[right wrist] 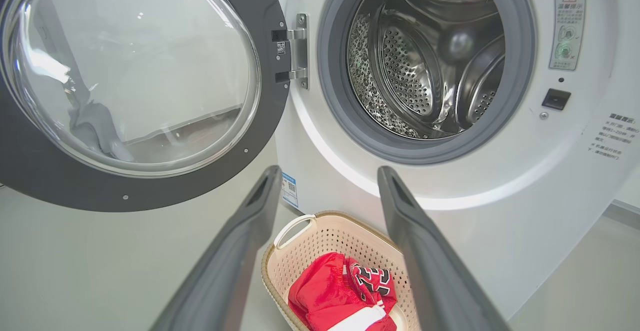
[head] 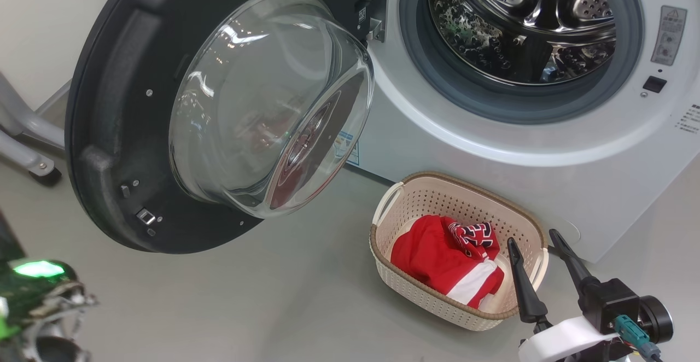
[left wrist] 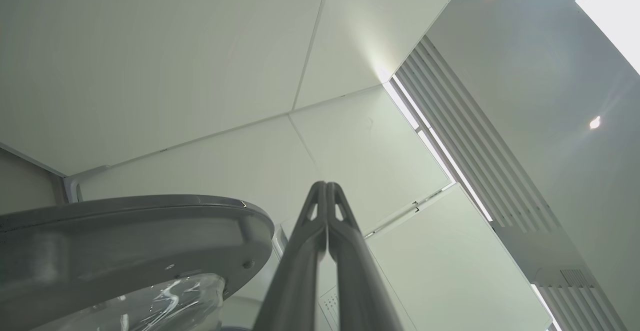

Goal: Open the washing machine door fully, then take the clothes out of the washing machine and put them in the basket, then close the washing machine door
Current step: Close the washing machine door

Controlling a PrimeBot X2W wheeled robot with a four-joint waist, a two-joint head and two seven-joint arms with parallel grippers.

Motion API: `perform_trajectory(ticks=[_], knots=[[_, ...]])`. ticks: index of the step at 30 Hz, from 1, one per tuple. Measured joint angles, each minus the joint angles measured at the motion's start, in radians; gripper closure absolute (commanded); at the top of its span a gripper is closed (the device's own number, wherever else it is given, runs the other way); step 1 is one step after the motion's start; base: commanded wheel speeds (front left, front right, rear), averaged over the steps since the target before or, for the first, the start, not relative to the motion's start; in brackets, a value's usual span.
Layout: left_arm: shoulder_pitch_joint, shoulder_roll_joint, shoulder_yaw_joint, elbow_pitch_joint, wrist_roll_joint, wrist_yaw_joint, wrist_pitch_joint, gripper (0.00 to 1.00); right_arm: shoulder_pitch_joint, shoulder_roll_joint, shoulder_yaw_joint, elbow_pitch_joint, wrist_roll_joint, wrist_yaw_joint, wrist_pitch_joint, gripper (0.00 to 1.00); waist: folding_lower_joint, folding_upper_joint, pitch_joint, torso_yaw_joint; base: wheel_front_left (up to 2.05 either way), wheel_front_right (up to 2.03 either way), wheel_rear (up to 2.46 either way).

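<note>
Matt black around a glossy glass bowl, the washing machine door (head: 219, 110) stands wide open at our left. Our left claw (left wrist: 326, 186) is pressed together, holding nothing. The washing machine (head: 481, 149) looks empty, and the clothes (head: 443, 258) lie in the basket (head: 421, 179), near our spread right claw (head: 532, 237). We judge that only shutting the door remains.

We see the washing machine door (head: 109, 132), upper left, as matt black plastic around a glossy clear glass bowl (head: 262, 105). Upper right, the washing machine (head: 492, 154) is smooth white, with a grey rubber gasket (head: 414, 34) and a shiny perforated steel drum (head: 519, 28). Lower centre, the basket (head: 426, 291) is cream perforated plastic, and the clothes (head: 432, 258) are soft red cloth.
</note>
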Motion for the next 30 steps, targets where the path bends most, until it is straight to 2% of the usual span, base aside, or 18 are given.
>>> perform_trajectory(ticks=[3,7,11,15,21,25,30], knots=[[-0.07,0.021,0.094,0.038,-0.077,0.0,0.002,1.0,-0.003,-0.003,-0.004,0.0,0.0,0.0,0.0,0.0,0.0,0.0,0.004,0.0,0.0,0.0,0.0],[-0.139,0.1,0.19,0.131,-0.145,0.001,0.027,1.0,-0.003,-0.005,-0.006,0.0,0.0,0.0,0.0,0.0,0.0,0.0,0.005,-0.002,0.0,0.0,0.0],[-0.188,0.173,0.246,0.27,-0.193,0.046,0.067,1.0,-0.003,-0.005,-0.006,-0.001,0.0,0.0,0.0,0.0,0.0,0.0,0.005,-0.005,0.0,0.0,0.0],[-0.203,0.244,0.25,0.416,-0.225,0.106,0.131,1.0,-0.003,-0.004,-0.002,-0.003,0.0,-0.008,0.003,0.0,0.0,0.0,0.004,-0.012,0.0,0.0,0.0],[-0.214,0.311,0.228,0.555,-0.244,0.162,0.219,1.0,-0.006,-0.005,0.006,-0.013,-0.001,-0.007,0.012,0.0,0.0,0.0,0.014,-0.036,0.0,0.0,0.0],[-0.237,0.345,0.185,0.622,-0.244,0.187,0.277,1.0,-0.014,-0.007,0.008,-0.018,-0.001,-0.007,0.013,0.0,0.0,0.0,0.027,-0.054,0.0,0.0,0.0],[-0.261,0.368,0.127,0.673,-0.243,0.19,0.343,1.0,-0.025,-0.01,0.009,-0.023,-0.002,-0.006,0.021,0.0,0.0,0.0,0.043,-0.076,0.0,0.0,0.0]])
